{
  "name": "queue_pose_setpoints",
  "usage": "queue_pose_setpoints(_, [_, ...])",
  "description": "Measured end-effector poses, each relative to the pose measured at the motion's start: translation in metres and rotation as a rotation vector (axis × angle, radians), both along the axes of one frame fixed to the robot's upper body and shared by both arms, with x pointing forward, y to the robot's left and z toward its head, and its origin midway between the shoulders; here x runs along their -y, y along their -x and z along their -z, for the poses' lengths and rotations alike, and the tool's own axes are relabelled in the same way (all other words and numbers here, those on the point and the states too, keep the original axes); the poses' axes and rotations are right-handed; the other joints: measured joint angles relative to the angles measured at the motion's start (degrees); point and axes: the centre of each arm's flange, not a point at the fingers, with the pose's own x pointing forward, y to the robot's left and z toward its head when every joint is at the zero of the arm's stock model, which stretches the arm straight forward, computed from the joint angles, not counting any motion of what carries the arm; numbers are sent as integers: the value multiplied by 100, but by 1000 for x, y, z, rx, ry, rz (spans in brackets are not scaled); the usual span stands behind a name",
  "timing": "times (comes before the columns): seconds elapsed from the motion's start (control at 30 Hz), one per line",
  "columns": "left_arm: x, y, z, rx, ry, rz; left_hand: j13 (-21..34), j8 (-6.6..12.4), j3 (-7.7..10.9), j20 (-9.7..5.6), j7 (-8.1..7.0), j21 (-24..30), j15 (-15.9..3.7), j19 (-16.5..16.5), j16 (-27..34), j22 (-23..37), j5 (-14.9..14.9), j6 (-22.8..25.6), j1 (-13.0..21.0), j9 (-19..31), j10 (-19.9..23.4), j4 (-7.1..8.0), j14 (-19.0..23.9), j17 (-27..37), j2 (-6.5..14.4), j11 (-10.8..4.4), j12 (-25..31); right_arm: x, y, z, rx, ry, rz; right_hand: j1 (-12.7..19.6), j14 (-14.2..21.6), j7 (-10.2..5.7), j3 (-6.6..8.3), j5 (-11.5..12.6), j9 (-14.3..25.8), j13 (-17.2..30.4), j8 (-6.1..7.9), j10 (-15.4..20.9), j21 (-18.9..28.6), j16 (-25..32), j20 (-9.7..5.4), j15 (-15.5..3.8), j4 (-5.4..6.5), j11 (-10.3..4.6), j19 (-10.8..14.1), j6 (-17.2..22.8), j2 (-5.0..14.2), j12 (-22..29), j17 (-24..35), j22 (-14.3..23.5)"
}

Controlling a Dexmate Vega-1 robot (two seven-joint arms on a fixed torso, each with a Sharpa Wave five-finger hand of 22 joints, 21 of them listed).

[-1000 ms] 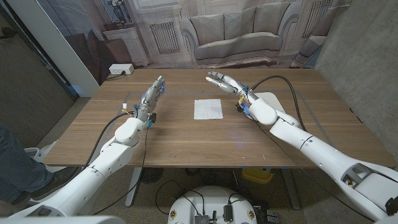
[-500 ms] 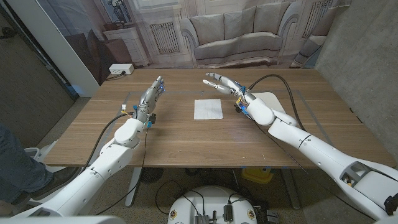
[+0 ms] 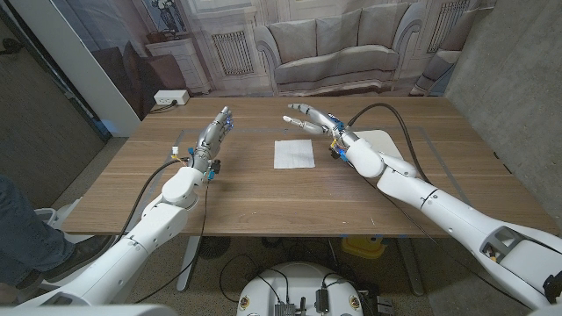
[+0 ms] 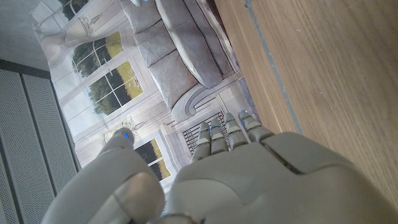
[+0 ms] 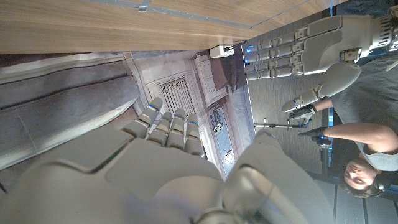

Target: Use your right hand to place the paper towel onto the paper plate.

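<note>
A white square paper towel lies flat on the wooden table near its middle. My right hand hovers just beyond the towel's far right corner, fingers spread and holding nothing; its palm side fills the right wrist view. The white paper plate sits to the right of the towel, mostly hidden behind my right forearm. My left hand is at the left of the table, fingers extended and apart, with nothing in it; its palm side appears in the left wrist view, and it also shows across the table in the right wrist view.
A tape outline marks a rectangle on the tabletop. A backdrop printed with a sofa stands behind the table's far edge. A person stands off to the side in the right wrist view.
My right hand has drifted a little to the left over the far side of the towel. The left hand and the towel have not moved.
</note>
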Motion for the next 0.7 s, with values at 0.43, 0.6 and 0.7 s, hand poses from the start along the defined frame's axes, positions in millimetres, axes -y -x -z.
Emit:
queue_pose_setpoints(0.43, [1, 0, -1, 5, -2, 3, 0, 0, 0, 0, 0, 0, 0, 0, 0, 0, 0, 0, -1, 0, 0, 0, 0, 0, 0, 0, 0, -8, 0, -2, 36, 57, 34, 21, 31, -19, 12, 0, 0, 0, 0, 21, -45, 0, 0, -31, -12, -21, 0, 20, 24, 0, 0, -1])
queue_pose_setpoints(0.6, [1, 1, 0, 7, -2, 3, 30, 0, 0, 0, 0, 0, 0, 0, 0, 0, 0, 0, -1, 0, 0, 0, 0, 0, -1, 0, 0, -10, 0, -2, 45, 77, 45, 21, 31, -19, 24, 0, 0, 0, 0, 21, -45, 0, 0, -31, -23, -21, 0, 20, 24, 0, 0, -1])
queue_pose_setpoints(0.7, [1, 2, 0, 7, -1, 3, 30, 0, 0, 0, 0, 0, 0, 1, 0, 0, 0, 0, 14, 0, 0, 0, 0, 0, 15, 0, 1, -12, -1, -1, 48, 90, 53, 44, 31, -19, 24, 0, 0, 0, 0, 20, -82, 0, 0, -31, -23, -21, 0, 19, 48, 0, 0, -1])
